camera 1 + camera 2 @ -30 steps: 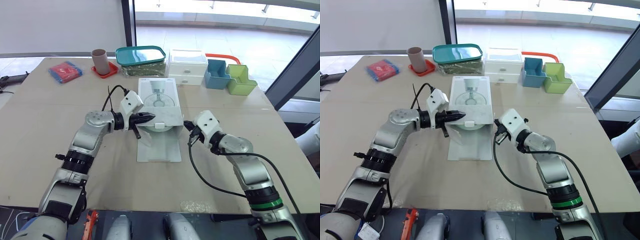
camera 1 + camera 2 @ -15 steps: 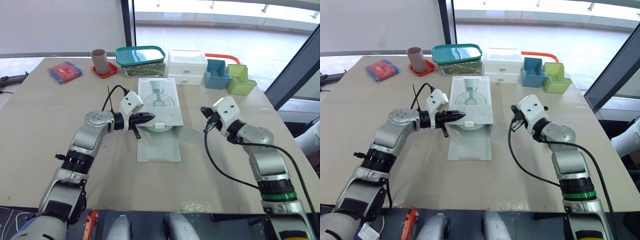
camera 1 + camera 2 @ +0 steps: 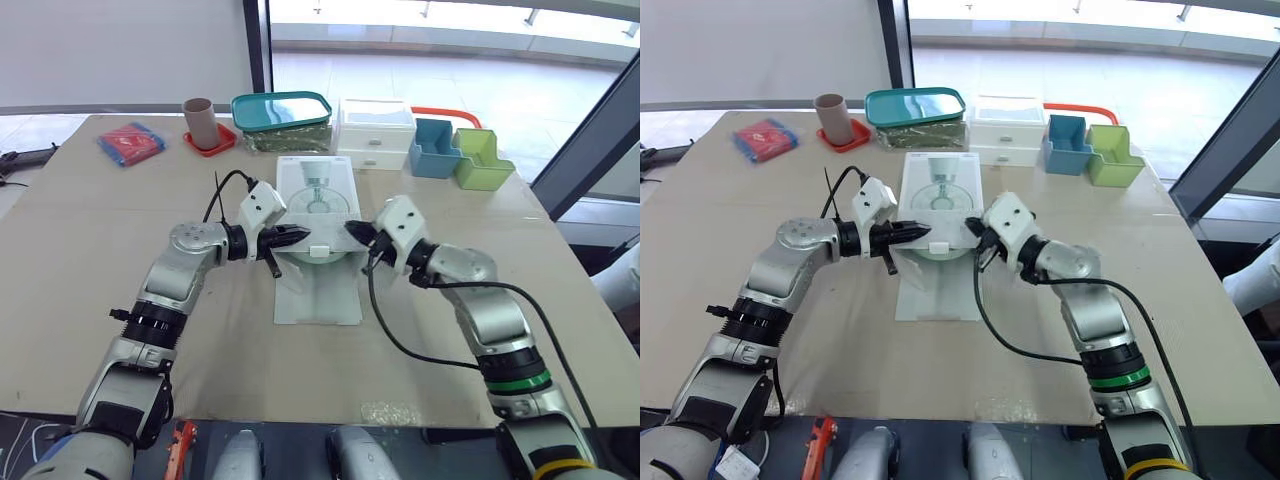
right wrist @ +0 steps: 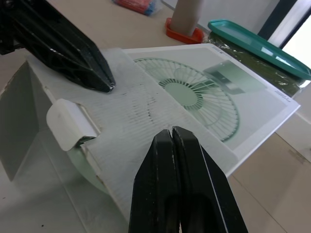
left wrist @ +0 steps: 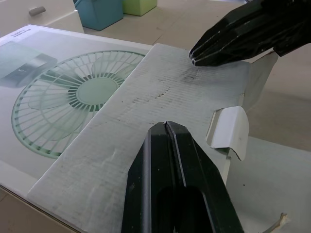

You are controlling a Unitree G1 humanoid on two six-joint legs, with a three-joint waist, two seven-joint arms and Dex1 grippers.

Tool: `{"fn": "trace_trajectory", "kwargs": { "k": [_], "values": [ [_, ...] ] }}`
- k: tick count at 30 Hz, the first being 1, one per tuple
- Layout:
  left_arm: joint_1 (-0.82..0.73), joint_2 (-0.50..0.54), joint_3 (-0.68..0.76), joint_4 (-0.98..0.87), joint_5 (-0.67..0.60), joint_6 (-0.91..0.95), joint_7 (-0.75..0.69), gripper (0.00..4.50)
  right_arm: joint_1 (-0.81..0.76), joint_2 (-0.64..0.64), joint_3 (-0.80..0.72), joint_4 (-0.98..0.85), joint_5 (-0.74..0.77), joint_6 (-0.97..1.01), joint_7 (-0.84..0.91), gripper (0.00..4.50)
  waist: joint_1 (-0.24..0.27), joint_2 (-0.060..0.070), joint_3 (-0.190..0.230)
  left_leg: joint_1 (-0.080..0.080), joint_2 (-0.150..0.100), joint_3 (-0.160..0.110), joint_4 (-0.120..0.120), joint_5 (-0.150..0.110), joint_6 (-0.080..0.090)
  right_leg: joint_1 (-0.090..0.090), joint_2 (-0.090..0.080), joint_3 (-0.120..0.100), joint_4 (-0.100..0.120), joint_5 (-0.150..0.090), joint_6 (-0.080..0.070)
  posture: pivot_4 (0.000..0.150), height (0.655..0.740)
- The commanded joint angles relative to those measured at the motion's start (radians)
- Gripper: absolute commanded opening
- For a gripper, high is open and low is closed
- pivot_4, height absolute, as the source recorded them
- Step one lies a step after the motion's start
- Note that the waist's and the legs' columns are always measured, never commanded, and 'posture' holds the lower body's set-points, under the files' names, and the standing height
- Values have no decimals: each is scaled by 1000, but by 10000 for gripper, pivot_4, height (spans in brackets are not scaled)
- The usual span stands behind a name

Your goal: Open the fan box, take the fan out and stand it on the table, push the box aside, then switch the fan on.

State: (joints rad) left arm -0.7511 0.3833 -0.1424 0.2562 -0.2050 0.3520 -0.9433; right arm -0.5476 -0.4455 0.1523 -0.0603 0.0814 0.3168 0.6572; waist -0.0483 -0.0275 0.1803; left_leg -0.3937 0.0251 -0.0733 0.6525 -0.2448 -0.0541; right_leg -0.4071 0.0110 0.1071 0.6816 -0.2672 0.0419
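White cardboard fan box with green fan print lies mid-tabletop, toward far edge, end flap open. My left pincer is pressed together, tip on raised flap. My right pincer, fingers also together, swings back from right edge to flap's other corner. Fan is still inside; extraction comes next.

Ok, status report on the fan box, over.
Left claw shut, right claw shut, both tips at the fan box flap. Box open, fan inside.

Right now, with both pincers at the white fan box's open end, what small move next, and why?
Probably hook the shut right pincer under the white corrugated flap and lift; the left pincer, also shut, sits at its other end, and the pale green fan shows beneath.
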Motion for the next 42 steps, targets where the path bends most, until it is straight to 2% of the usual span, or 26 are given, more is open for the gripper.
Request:
{"fn": "trace_trajectory", "kwargs": {
  "k": [1, 12, 16, 21, 25, 28, 34, 42],
  "values": [
    [7, 12, 21, -35, -11, 0, 3, 0, -8, -3, -7, -31, 22, 45, 22, 345, 0, 0, 0, 0, 0, 0, 0, 0, 0, 0, 0, 0, 0, 0, 0, 1500, 7400],
    [14, 11, 76, -59, -76, 0, -3, 0, -4, -6, 0, -17, 2, 79, 22, 345, 0, 0, 0, 0, 0, 0, 0, 0, 0, 0, 0, 0, 0, 0, 0, 1500, 7400],
    [29, 37, 159, -122, -188, 41, -47, 0, -7, -2, -6, -26, 5, 80, 17, 345, -2, 0, 0, 0, 1, 0, 0, 0, 0, 0, 0, 0, 0, 0, 0, 1500, 7400],
    [86, 95, 135, -206, -222, 92, -104, 0, -4, -5, -6, -26, 2, 74, 17, 345, -1, 0, 0, 0, 1, 0, 0, 0, 0, 0, 0, -1, 0, 0, 0, 1500, 7400],
    [119, 143, 81, -257, -198, 112, -143, 0, -5, -3, -6, -26, 1, 72, 14, 345, -1, 0, 0, 0, 1, 0, 0, 0, 0, 0, 0, -1, 0, 0, 0, 1500, 7400],
    [111, 158, 41, -233, -126, 32, -139, 0, -4, -4, -4, -25, -1, 71, 15, 345, 0, 0, 0, 0, 1, 0, 0, 0, 0, 0, 0, -1, 0, 0, 0, 1500, 7400],
    [77, 152, -21, -210, -53, 5, -124, 0, 3, -10, -2, -31, -1, 74, 23, 345, 0, 0, 0, 0, 1, 0, 0, 0, 0, 0, 0, -1, 0, 0, 0, 1500, 7400],
    [50, 162, -58, -187, -21, 31, -140, 0, 15, -20, 5, -41, -9, 69, 30, 345, 0, 0, 0, 0, 1, 0, 0, 0, 0, 0, 0, -1, 0, 0, 0, 1500, 7400]
  ]
}}
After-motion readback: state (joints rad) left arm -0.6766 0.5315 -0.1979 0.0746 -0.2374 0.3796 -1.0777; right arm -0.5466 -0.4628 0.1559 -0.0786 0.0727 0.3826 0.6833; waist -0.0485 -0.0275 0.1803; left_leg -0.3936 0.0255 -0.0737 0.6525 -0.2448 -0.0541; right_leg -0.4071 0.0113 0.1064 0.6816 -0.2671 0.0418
